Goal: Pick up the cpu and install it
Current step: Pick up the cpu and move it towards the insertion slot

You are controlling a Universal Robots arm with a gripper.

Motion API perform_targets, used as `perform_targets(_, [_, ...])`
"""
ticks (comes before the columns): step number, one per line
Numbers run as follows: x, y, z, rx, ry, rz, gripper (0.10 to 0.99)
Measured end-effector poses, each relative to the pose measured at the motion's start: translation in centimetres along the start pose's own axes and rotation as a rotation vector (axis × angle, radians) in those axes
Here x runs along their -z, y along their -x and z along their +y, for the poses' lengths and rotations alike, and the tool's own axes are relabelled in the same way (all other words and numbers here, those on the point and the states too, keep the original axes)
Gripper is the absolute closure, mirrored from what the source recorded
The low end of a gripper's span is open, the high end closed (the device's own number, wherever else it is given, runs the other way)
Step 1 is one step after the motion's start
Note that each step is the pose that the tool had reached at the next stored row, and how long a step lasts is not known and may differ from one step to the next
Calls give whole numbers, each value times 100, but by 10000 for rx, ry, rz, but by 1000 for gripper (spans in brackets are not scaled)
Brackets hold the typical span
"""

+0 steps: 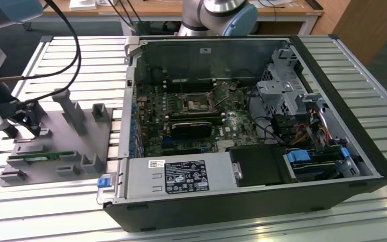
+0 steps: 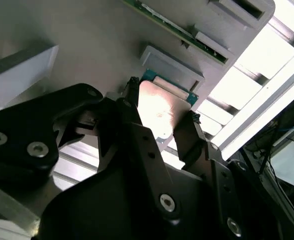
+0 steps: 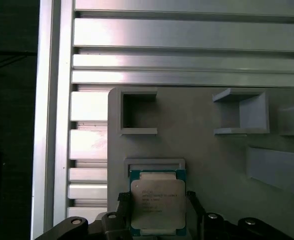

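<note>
The exterior view looks steeply down from well back over the open computer case (image 1: 247,126) on the slatted counter (image 1: 368,70). Both wrist views hang close above the grey holder (image 3: 212,165), the first straight down, the second slantwise past the pincer (image 2: 161,105); both show the cpu (image 3: 158,207).

A wooden desk (image 1: 301,11) stands behind the slatted table (image 1: 362,60).

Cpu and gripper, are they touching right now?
Yes. In the first wrist view the gripper straddles the cpu, touching two of its sides.
</note>
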State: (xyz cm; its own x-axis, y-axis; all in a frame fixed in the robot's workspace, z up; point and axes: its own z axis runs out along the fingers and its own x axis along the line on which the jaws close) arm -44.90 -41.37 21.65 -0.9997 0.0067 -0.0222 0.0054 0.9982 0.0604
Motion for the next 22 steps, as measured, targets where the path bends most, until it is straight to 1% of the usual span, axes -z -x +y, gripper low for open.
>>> perform_targets(2, [21,0,2,-2,45,0,557])
perform_targets(22, [195,2,13,-2,70,1,557])
